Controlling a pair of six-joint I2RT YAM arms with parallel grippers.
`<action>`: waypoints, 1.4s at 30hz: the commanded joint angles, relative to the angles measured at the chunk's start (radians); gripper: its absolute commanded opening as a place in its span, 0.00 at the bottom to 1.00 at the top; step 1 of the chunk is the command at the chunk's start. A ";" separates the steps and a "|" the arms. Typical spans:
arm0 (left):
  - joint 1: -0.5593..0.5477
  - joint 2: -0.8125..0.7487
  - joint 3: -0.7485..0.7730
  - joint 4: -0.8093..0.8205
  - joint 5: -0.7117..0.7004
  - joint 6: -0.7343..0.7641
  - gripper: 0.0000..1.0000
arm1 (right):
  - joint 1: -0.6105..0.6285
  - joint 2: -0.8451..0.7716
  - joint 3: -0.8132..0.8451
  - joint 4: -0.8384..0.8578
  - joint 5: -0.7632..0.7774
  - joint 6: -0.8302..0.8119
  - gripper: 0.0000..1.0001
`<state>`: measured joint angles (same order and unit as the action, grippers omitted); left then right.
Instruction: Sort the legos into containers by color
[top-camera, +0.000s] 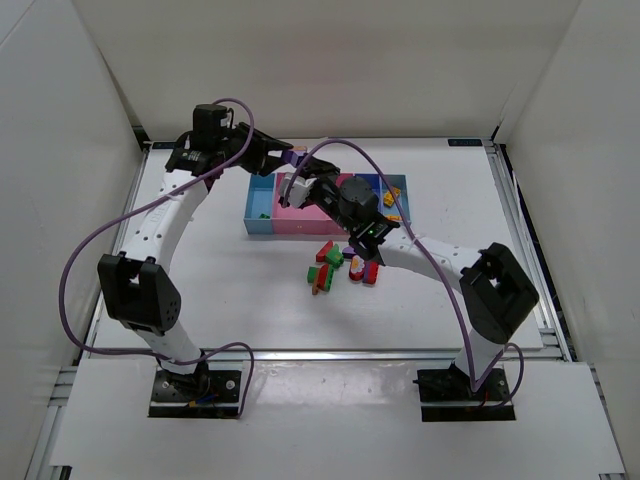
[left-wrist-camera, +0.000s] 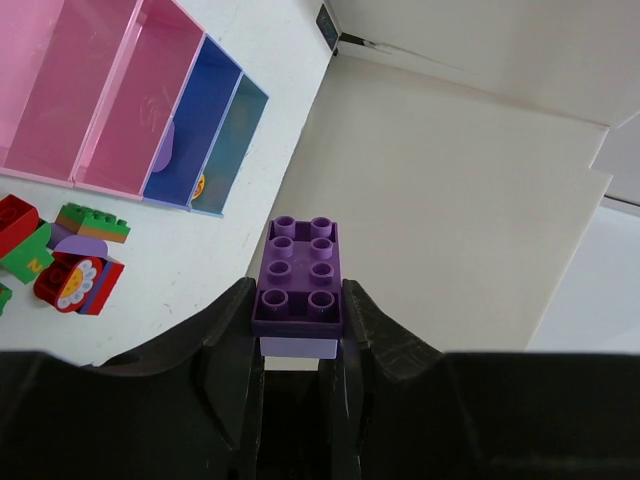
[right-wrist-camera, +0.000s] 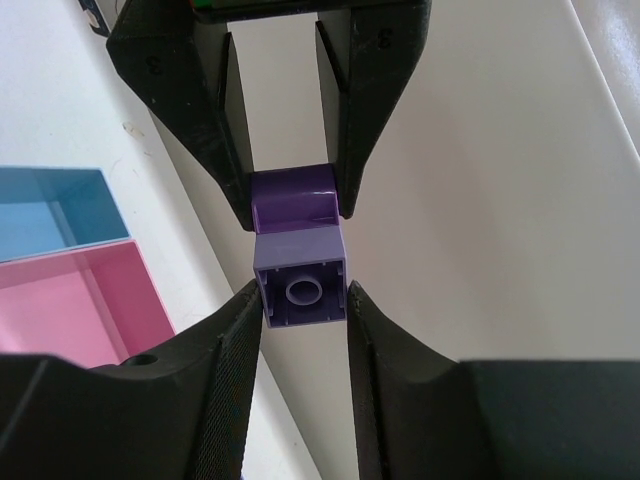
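Currently the left gripper (left-wrist-camera: 300, 302) hovers over the far-left end of the containers (top-camera: 258, 230). Its jaws are clamped on the long sides of a dark purple brick (left-wrist-camera: 300, 265), studs toward its wrist camera. A lilac brick (right-wrist-camera: 300, 288) sits joined to that brick, its hollow underside facing the right wrist camera. The right gripper (right-wrist-camera: 302, 300), just right of the left one and also over the containers' left end, has its jaws closed on the lilac brick's flanks. Both bricks are in the air above the containers. Inside the containers, a green piece (top-camera: 263, 213) lies in the leftmost bin and an orange piece (top-camera: 392, 200) in the rightmost. The loose legos (top-camera: 335, 265) are clustered on the table (top-camera: 200, 290) just in front of the containers.
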<state>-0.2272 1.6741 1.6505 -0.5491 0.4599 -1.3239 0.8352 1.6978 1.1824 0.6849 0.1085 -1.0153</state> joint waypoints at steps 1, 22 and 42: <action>-0.011 -0.013 0.037 0.003 0.020 0.005 0.10 | -0.005 -0.001 0.037 0.054 0.008 0.011 0.16; 0.066 0.016 0.040 0.075 -0.046 0.009 0.10 | 0.001 -0.184 -0.112 -0.039 -0.003 0.001 0.00; 0.022 0.145 0.196 0.026 -0.041 0.426 0.10 | -0.232 -0.195 0.235 -0.981 0.234 0.837 0.00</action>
<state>-0.2043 1.8351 1.7912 -0.4702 0.4709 -1.0405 0.6804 1.4982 1.3476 -0.0265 0.2962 -0.4808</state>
